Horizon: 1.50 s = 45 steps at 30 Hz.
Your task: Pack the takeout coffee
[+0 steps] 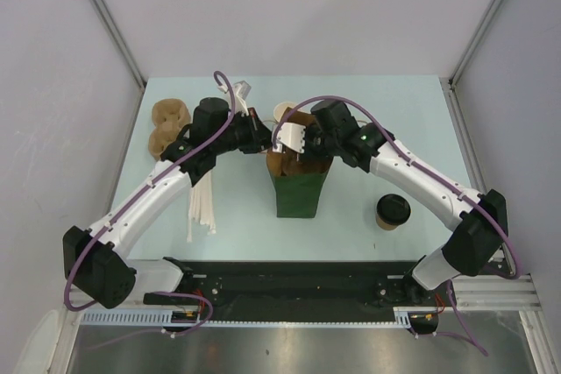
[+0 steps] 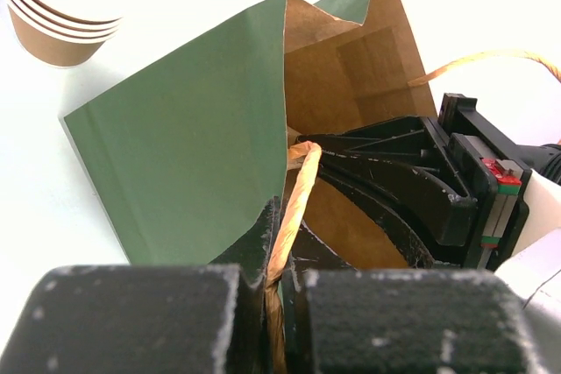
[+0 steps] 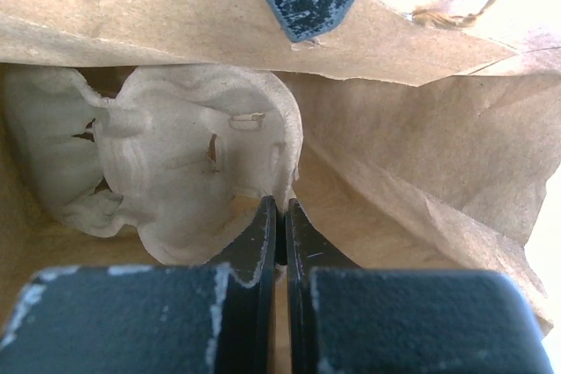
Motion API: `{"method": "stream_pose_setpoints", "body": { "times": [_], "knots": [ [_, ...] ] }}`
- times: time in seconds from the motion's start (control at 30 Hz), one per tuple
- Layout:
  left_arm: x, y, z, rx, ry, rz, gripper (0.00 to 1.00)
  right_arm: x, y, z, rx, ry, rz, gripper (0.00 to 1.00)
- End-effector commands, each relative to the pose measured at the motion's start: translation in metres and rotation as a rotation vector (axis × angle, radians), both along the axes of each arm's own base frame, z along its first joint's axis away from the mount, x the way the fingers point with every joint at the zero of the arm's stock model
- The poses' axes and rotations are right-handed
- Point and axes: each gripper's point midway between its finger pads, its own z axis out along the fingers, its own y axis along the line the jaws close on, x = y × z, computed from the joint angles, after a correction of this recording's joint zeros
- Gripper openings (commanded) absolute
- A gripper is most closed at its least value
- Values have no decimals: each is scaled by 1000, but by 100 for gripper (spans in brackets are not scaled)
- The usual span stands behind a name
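L pincer (image 2: 282, 247) is pinching twine handle (image 2: 298, 181) of green bag (image 2: 184, 146) while R pincer (image 3: 281, 216), inside the bag, is gripping edge of pulp tray (image 3: 175, 164), w/ takeout coffee (image 1: 393, 212) standing upright on worktop (image 1: 351, 236) to the bag's right, nearer R arm (image 1: 421, 177).

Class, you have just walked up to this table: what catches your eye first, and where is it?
The open green bag in the middle, worked from both sides: the left gripper is pinched on its twine handle, and the right gripper reaches inside, closed on the edge of a pale pulp cup carrier. The lidded coffee cup stands alone on the table to the bag's right.
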Motion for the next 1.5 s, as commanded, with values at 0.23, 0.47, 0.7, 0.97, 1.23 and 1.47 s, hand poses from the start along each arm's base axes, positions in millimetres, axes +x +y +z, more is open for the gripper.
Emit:
{"method": "stream_pose_setpoints", "body": {
  "times": [0.23, 0.47, 0.7, 0.97, 1.23, 1.47],
  "knots": [
    [-2, -2, 9, -24, -25, -33, 0, -14, 11, -14, -42, 22, 136, 0],
    [2, -2, 8, -17, -21, -36, 0, -25, 13, 16, 32, 27, 210, 0],
    [6, -1, 8, -5, -36, -26, 0, -42, 12, 15, 1, 146, 249, 0],
    [7, 0, 10, 1, -53, -25, 0, -32, 11, 8, 13, 290, 198, 0],
    [5, 6, 14, 13, -77, -4, 0, -25, 9, -13, -22, 350, 107, 0],
    [4, 8, 13, 15, -79, 0, 0, -20, 8, -21, -33, 338, 78, 5]
  ]
}}
